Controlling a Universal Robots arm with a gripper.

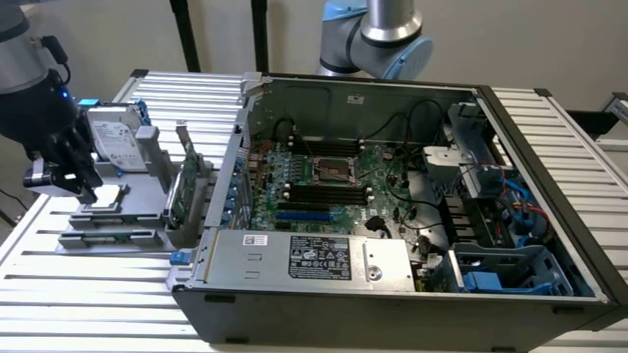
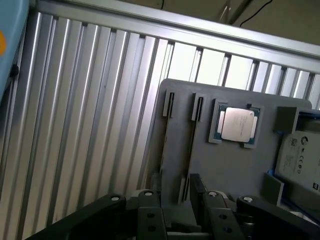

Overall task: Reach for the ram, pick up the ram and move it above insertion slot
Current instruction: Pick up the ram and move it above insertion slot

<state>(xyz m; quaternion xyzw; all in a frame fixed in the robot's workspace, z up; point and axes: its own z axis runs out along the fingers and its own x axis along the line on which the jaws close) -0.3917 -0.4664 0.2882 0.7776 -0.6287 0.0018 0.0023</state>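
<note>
Hand: the black two-fingered hand (image 1: 73,187) hung at the exterior view's left, mid-height in the frame, over the front part of the holder. Its fingers (image 2: 150,207) stood apart and gripped nothing.
Ram: the thin, long, narrow ram (image 2: 191,150) stood on its edge in the holder's slots. In the wrist view one end of it lay in the gap between the fingers. They were above it and did not touch it.
Holder: a flat grey plastic holder (image 1: 147,191) lay on the desk, just beside the computer case on the exterior view's left.
Other parts on the holder: a square silver processor chip (image 2: 238,124), a silver hard drive (image 1: 110,136) with blue rails, and a wide green expansion card (image 1: 184,180) standing upright.
Computer case: an open dark tower computer case (image 1: 393,312) lay on its side, filling the centre and right of the frame.
Insertion slots: long black insertion slots (image 1: 329,193) sat on the green motherboard (image 1: 378,165), well apart from the hand.
Desk: a ribbed aluminium desk (image 1: 98,294).
</note>
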